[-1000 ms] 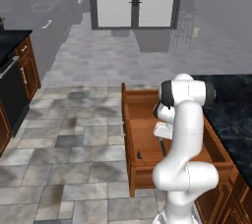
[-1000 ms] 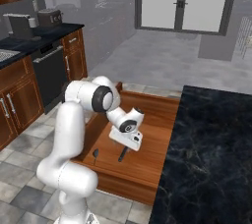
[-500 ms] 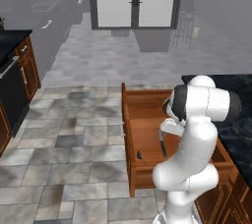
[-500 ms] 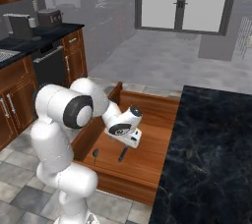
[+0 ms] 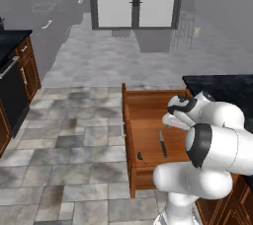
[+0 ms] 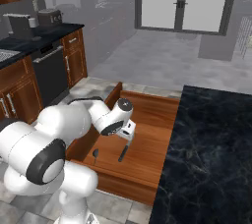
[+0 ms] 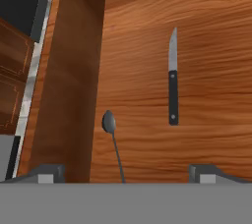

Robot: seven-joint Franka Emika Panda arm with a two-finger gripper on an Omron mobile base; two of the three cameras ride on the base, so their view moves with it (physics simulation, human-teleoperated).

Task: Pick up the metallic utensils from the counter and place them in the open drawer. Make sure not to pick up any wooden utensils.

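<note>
Nearest to you in the hand view, your jaws stand wide apart and empty, with one fingertip (image 7: 47, 173) at each lower corner above the floor of the open drawer (image 5: 129, 135). Just beyond them the spoon (image 7: 113, 144) lies flat with its bowl pointing away, close to the drawer's side wall, and the knife (image 7: 173, 84) lies beside it, apart, blade pointing away. Farther off, the drawer's wooden floor runs on.
</note>
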